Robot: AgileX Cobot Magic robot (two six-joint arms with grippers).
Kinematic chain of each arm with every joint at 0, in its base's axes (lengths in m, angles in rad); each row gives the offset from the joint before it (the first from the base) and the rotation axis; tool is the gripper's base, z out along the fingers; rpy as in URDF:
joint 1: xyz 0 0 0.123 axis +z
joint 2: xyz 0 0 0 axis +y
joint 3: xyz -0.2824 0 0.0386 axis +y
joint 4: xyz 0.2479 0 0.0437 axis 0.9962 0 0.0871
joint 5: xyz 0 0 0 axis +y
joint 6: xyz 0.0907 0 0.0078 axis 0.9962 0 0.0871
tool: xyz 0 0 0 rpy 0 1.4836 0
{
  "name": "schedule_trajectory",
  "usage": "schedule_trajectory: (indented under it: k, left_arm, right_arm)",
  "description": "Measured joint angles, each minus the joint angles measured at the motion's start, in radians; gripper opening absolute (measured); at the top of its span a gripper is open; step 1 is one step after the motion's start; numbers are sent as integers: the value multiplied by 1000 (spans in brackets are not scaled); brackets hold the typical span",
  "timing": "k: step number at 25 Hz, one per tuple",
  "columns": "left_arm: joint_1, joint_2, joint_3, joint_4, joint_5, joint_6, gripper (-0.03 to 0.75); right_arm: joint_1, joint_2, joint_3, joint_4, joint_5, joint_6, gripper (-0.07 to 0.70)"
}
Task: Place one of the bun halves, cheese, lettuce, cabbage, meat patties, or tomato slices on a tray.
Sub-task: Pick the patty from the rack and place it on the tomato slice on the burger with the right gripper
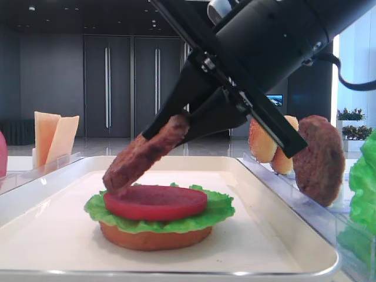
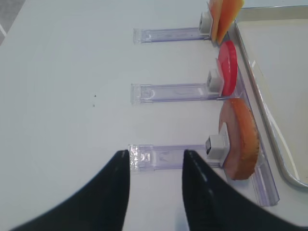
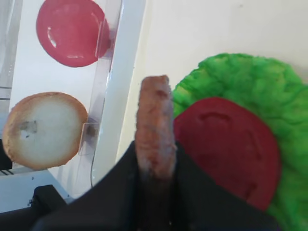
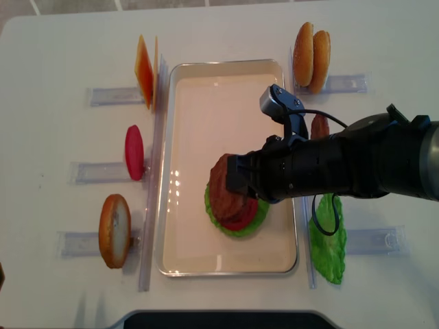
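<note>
While the right gripper (image 1: 176,126) pinches a meat patty (image 1: 144,155) by its upper edge between two black fingers (image 3: 120,183), the disc hangs tilted out ahead of the fingertips, its lower rim touching the tomato slice (image 1: 155,201). That slice lies on the lettuce (image 1: 218,210) and a bun half (image 1: 155,238) inside the tray (image 1: 47,235). The left gripper (image 2: 155,161) hovers with fingers spread and empty in front of a clear rack (image 2: 163,156) outside the tray.

White table (image 4: 55,41) bearing tray (image 4: 185,171) and clear racks (image 4: 96,171)
</note>
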Motion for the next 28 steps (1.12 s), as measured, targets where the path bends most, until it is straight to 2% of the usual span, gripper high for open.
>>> schedule_trajectory:
  k: [5,15,22,28]
  left_arm:
    - [0,0,0,0,0,0,282]
    - [0,0,0,0,0,0,282]
    - [0,0,0,0,0,0,282]
    - [0,0,0,0,0,0,282]
  right_arm:
    - [0,0,0,1,-26,-29,126]
    - [0,0,0,-15,-27,-38,140]
    - [13,0,0,-42,-33,-39,262]
    - [56,0,0,-71,-93,-39,307]
